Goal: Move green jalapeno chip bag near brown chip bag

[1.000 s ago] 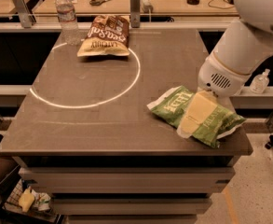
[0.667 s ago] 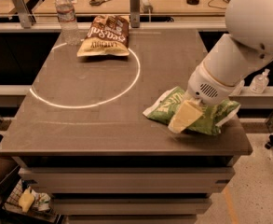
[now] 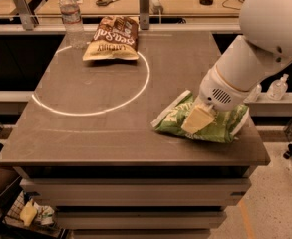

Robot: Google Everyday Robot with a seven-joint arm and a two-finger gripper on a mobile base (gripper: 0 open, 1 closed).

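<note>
One arm (image 3: 247, 59), white and glossy, in a smooth moulded shell: a large rounded joint casing at the upper end, with a tapering cylindrical link below it. A thin tan ring runs around the link above the wrist housing (image 3: 218, 91), which is white and rounded and bears an oval patch of small dark vent holes. The gripper (image 3: 198, 120) is pale cream-yellow, wedge-shaped and matte, sited low over the right front part of the table (image 3: 110, 133).

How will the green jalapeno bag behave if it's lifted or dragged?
Likely floppy: the green jalapeno chip bag looks crinkled, so it may sag or deform. Probably light for its size, since it looks puffed. Its film may slide easily on the smooth table. The claw sits on the bag, near the table's front edge.
</note>
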